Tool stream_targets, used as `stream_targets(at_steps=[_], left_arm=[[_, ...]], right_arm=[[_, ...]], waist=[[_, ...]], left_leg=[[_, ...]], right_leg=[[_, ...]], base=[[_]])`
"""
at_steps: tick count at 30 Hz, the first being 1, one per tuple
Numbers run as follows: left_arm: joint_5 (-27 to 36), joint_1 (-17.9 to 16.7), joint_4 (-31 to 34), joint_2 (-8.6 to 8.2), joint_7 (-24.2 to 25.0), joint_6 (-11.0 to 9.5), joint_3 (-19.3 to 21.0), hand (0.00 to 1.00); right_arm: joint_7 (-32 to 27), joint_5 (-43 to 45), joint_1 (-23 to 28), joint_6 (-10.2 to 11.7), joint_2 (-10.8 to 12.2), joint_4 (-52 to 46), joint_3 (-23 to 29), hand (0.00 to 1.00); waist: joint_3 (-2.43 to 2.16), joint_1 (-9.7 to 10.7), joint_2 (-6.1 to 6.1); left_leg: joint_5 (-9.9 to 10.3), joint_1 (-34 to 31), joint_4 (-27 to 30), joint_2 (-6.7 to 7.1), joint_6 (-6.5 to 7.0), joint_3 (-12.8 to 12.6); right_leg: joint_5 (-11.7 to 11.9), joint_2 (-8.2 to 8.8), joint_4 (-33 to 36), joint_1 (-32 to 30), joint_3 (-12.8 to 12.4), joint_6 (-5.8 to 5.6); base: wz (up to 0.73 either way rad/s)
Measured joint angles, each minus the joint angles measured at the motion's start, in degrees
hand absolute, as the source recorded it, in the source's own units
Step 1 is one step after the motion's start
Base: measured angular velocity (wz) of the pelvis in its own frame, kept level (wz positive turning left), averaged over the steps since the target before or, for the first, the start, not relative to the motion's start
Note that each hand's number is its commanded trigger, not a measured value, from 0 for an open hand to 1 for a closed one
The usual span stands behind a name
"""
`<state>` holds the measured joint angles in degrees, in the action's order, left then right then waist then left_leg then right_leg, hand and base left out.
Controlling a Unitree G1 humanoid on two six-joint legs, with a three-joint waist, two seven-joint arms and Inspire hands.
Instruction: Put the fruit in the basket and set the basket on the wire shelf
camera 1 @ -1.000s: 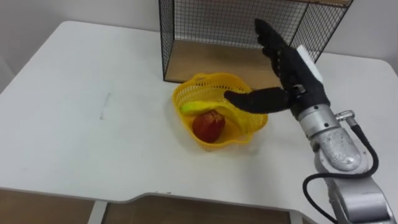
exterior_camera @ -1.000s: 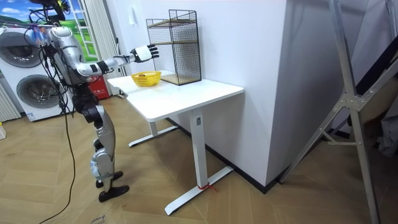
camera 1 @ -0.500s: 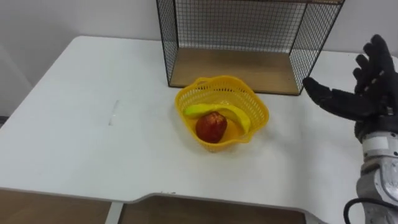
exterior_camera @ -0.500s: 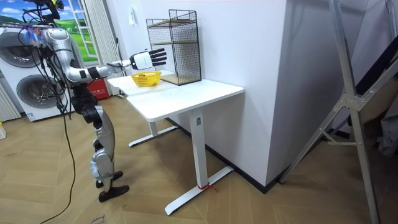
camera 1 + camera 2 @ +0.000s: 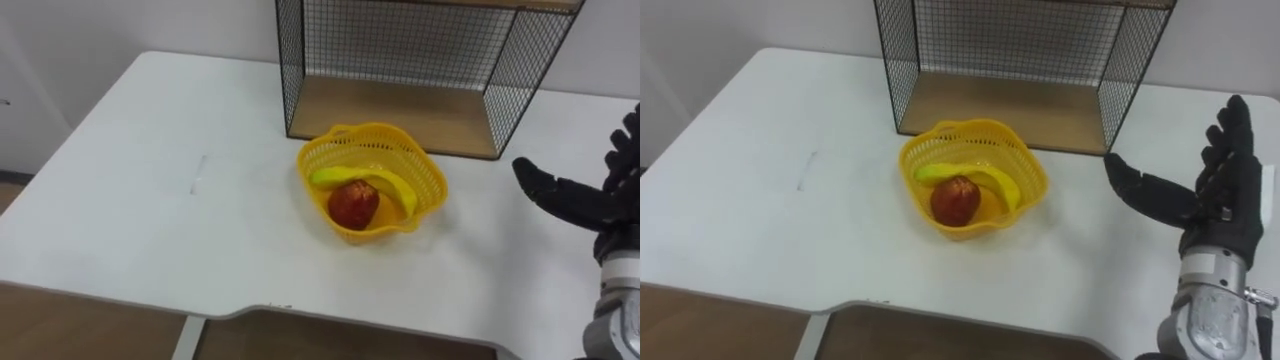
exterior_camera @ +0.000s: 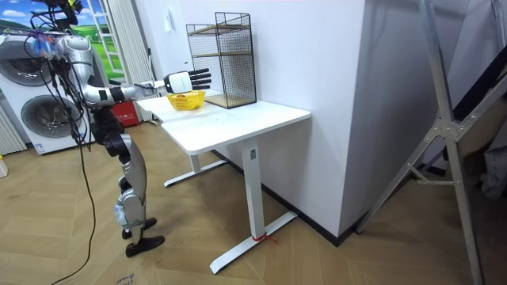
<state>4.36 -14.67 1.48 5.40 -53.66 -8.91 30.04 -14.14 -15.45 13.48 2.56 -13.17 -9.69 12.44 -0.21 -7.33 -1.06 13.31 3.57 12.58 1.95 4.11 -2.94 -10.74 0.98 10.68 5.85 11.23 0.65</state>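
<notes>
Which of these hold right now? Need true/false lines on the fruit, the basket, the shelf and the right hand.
1. The apple and the banana lie in the yellow basket. True.
2. The basket stands on the wire shelf. False: it stands on the white table, just in front of the shelf.
3. The right hand is open, to the right of the basket and apart from it. True.
4. The basket lies tipped on its side. False: it stands upright.
</notes>
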Motion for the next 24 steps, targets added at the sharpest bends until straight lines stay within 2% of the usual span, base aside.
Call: stream_targets(at_steps=[1,3,6,11,13,16,19,22,24], left_arm=[[0.0,0.5,0.5,0.15,1.2,-0.2,-1.3,0.0],[0.3,0.6,1.2,0.15,3.4,-0.2,-3.2,0.0],[1.6,1.3,2.3,0.12,7.7,-0.3,-7.3,0.0],[4.3,2.4,1.2,0.13,16.3,-1.0,-16.5,0.0],[6.9,3.3,-1.2,0.13,21.6,-1.1,-20.9,0.0],[12.7,3.5,-2.7,0.13,27.7,-1.1,-25.2,0.0],[17.6,3.6,-3.4,0.1,33.0,-0.8,-27.8,0.0],[21.4,4.1,-3.4,0.07,38.2,-0.3,-28.5,0.0],[22.2,4.2,-3.6,0.05,40.7,-0.2,-28.6,0.0]], right_arm=[[0.9,0.0,-0.1,0.0,0.1,0.1,0.0,0.0],[3.1,0.0,-0.1,0.1,0.6,0.5,-0.1,0.0],[5.8,0.0,-0.1,0.2,2.4,1.7,-0.8,0.0],[9.7,-2.4,-0.5,1.7,3.1,6.9,-5.0,0.0],[11.7,-5.1,-0.5,1.7,4.5,7.8,-6.4,0.0],[13.6,-10.3,-0.8,1.7,4.9,7.9,-8.4,0.0],[14.7,-11.6,-2.9,1.8,4.9,9.9,-9.7,0.0],[16.5,-13.8,-4.1,1.7,5.1,12.4,-10.8,0.0],[17.8,-14.1,-4.2,1.7,5.5,12.9,-11.3,0.0]], waist=[[0.32,0.2,0.13],[0.61,0.3,0.18],[0.65,1.0,0.48],[0.86,2.5,1.13],[0.88,2.7,1.17],[0.94,3.3,1.3],[0.95,4.2,1.38],[1.01,5.5,1.61],[1.01,5.7,1.62]], left_leg=[[0.0,0.0,0.1,-0.03,0.0,0.1],[0.0,0.0,0.0,-0.1,-0.01,0.1],[0.0,-0.5,0.0,-0.23,-0.04,0.0],[0.0,-0.6,0.2,-0.18,-0.04,-0.2],[0.0,-0.7,0.2,-0.14,-0.03,-0.3],[0.0,-1.0,0.2,-0.18,-0.03,-0.8],[0.0,-0.9,0.3,-0.23,-0.03,-0.8],[0.0,-1.0,0.7,-0.27,-0.04,-0.7],[0.0,-1.0,0.8,-0.29,-0.04,-0.8]], right_leg=[[0.0,-0.05,-0.1,-0.1,-0.1,0.0],[0.0,-0.12,-0.1,-0.3,-0.1,0.0],[0.0,-0.07,0.0,-0.7,-0.1,0.0],[0.0,0.06,-0.1,-0.7,-0.2,0.0],[0.0,0.11,-0.1,-0.9,-0.3,0.0],[0.0,0.1,-0.1,-1.2,-0.4,0.0],[0.0,0.1,-0.1,-1.1,-0.4,0.0],[0.0,0.12,-0.1,-0.9,-0.2,0.0],[0.0,0.12,-0.1,-0.8,-0.2,0.0]], base=[[0.16],[0.0],[0.0],[0.0],[-0.05],[-0.08],[0.0],[0.05],[0.0]])
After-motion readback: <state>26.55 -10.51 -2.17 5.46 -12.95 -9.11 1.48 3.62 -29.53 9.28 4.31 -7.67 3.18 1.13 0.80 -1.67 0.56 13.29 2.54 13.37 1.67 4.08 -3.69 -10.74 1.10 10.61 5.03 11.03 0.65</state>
